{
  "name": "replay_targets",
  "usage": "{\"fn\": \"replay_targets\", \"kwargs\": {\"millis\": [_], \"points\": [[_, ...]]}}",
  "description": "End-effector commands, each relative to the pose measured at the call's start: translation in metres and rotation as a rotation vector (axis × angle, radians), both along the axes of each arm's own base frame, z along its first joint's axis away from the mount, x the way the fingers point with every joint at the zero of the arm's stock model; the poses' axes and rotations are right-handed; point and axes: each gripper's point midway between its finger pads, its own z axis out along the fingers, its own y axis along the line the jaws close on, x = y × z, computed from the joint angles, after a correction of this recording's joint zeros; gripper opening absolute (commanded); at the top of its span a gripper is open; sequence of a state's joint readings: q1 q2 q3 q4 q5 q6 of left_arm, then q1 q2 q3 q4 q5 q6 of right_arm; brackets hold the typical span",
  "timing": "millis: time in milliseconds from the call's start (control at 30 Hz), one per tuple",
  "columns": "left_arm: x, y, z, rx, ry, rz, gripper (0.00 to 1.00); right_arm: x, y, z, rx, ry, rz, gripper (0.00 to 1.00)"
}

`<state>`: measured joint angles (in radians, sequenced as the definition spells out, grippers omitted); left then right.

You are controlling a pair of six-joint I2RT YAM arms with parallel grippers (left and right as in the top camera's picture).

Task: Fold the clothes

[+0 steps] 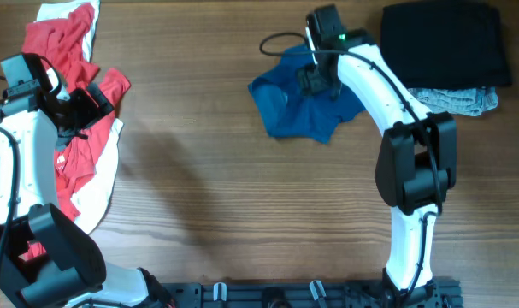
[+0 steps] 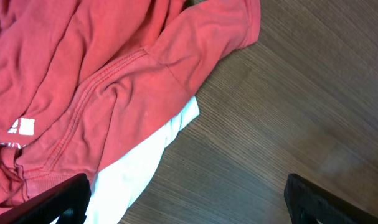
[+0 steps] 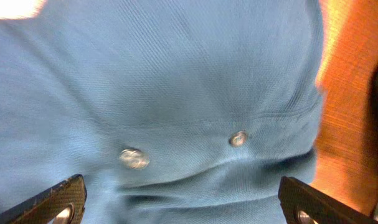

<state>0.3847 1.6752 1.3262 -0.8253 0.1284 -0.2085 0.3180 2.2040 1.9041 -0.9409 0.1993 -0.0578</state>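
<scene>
A crumpled blue shirt (image 1: 302,107) lies at the back centre of the table. My right gripper (image 1: 315,81) hovers right over it, open, with nothing between its fingers. In the right wrist view (image 3: 182,208) the blue cloth (image 3: 176,93) fills the frame, with two small buttons showing. A red garment (image 1: 75,111) lies on a white one (image 1: 101,184) at the left. My left gripper (image 1: 88,103) is open over that heap's right edge. In the left wrist view (image 2: 185,199) I see red cloth (image 2: 95,81), white cloth (image 2: 139,165) and bare wood between the fingers.
A folded black garment (image 1: 445,43) lies at the back right, with a grey one (image 1: 460,100) sticking out beneath its front edge. The wooden table (image 1: 242,205) stretches across the middle and front. A dark rail runs along the front edge.
</scene>
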Motion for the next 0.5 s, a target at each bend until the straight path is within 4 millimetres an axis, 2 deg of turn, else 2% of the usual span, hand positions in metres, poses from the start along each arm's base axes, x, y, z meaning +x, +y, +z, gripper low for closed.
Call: {"fn": "replay_targets", "kwargs": {"millis": [0,100,233,300,367,467], "points": [[0.005,0.002,0.011,-0.003,-0.036,0.011,1.0,-0.004,0.062,0.072,0.13,-0.123,0.138,0.98],[0.005,0.002,0.011,-0.003,-0.036,0.012,1.0,-0.032,0.104,0.061,0.128,-0.066,0.202,0.96],[0.005,0.002,0.01,-0.004,-0.035,0.011,1.0,-0.053,0.142,0.025,0.102,-0.004,0.214,0.95],[0.005,0.002,0.01,-0.004,-0.034,0.011,1.0,-0.054,0.143,0.006,0.051,0.006,0.188,0.93],[0.005,0.002,0.01,-0.003,-0.035,0.012,1.0,-0.051,0.135,-0.014,-0.033,0.002,0.14,0.93],[0.005,0.002,0.01,-0.004,-0.035,0.011,1.0,-0.045,0.126,-0.028,-0.085,-0.002,0.117,0.94]]}}
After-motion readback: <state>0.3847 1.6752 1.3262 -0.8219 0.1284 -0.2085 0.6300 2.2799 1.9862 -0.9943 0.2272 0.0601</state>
